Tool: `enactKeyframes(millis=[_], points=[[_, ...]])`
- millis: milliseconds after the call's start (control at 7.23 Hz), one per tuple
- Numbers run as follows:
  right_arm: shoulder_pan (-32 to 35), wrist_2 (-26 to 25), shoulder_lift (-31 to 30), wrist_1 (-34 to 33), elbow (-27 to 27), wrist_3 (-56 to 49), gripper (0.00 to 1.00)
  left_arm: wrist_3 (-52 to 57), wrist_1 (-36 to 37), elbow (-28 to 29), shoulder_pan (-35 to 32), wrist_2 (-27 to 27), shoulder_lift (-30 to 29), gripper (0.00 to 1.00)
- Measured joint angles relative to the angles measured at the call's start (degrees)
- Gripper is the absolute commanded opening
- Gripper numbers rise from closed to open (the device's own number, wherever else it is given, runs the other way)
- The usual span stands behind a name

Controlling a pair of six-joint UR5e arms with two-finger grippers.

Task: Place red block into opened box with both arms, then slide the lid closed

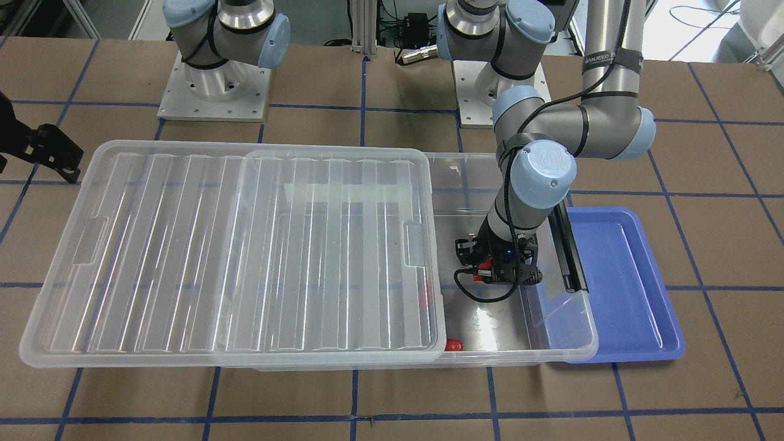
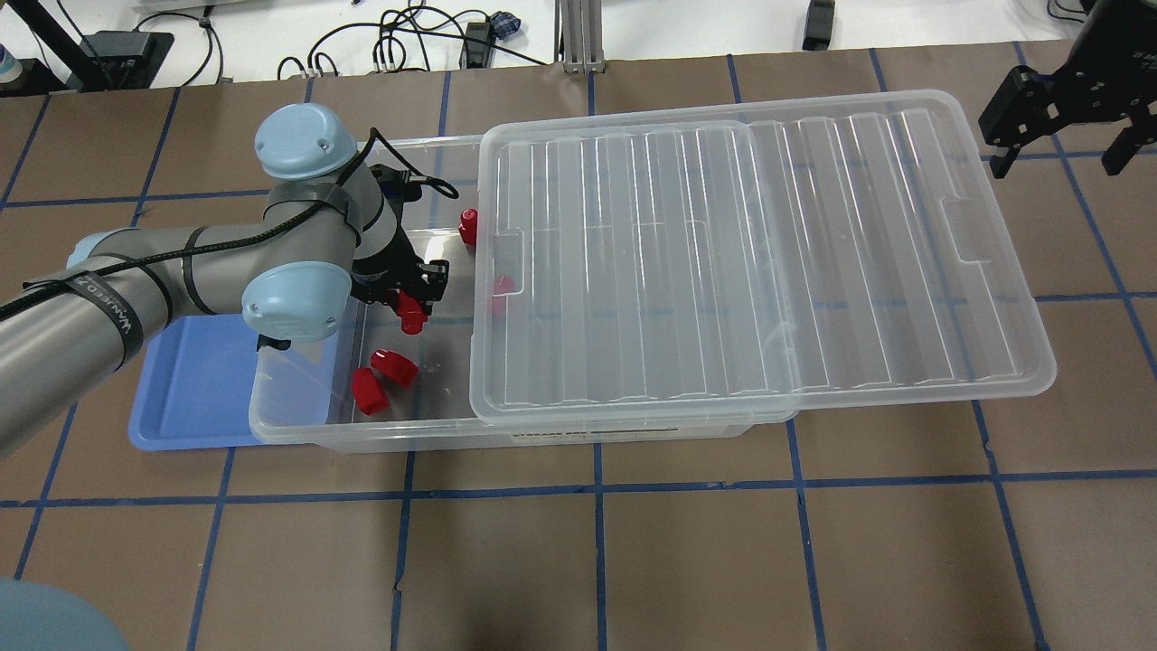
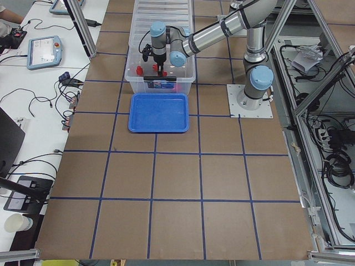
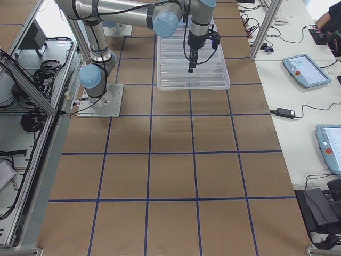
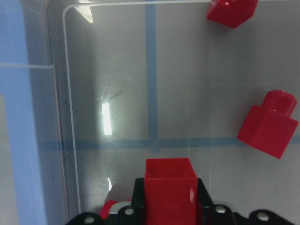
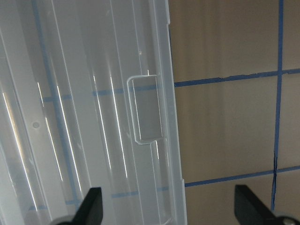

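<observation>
Red block — glossy, boxy — tight in the left claw; right claw agape.

On the left arm, a joint cap bears "UR" and a black strap reads "WANEED".

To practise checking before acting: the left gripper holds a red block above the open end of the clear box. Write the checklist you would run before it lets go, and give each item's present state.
1. Left gripper shut on the red block: ok.
2. Block inside the walls of the box, over its uncovered end: ok.
3. Lid slid back, not over the drop spot: ok.
4. Floor straight beneath the block free of the loose red blocks: cannot tell; the held block hides it.
5. Right gripper open, at the lid's far end, away from the drop: ok.
</observation>
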Motion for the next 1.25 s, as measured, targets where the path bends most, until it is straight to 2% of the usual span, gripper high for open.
enactKeyframes(millis=[138, 277, 415, 553, 692, 830, 1107, 1245], points=[[0.0, 0.0, 0.0, 0.0, -0.1, 0.0, 1.00, 0.3, 0.3, 0.0, 0.0, 0.0, -0.7, 0.00], [0.0, 0.0, 0.0, 0.0, -0.1, 0.0, 1.00, 0.4, 0.4, 0.0, 0.0, 0.1, -1.4, 0.13], [0.0, 0.0, 0.0, 0.1, -0.1, 0.0, 1.00, 0.2, 0.7, 0.1, 0.0, 0.1, -2.0, 0.45], [0.0, 0.0, 0.0, 0.1, -0.1, 0.0, 1.00, 0.2, 1.2, 0.3, 0.0, 0.1, -2.5, 0.67], [0.0, 0.0, -0.1, 0.1, 0.1, 0.0, 1.00, 0.1, 1.6, 0.7, 0.0, 0.0, -2.8, 0.74], [0.0, 0.0, -0.3, 0.1, 0.2, 0.0, 1.00, -0.2, 1.6, 1.6, -0.1, 0.0, -2.5, 0.74], [0.1, 0.0, -0.4, 0.1, 0.3, 0.0, 1.00, -0.8, -2.4, 4.1, -0.4, 0.1, -0.5, 0.78], [0.1, 0.1, -0.4, 0.0, 0.3, -0.1, 1.00, -0.9, -4.8, 5.4, -0.5, 0.2, 0.6, 0.85]])
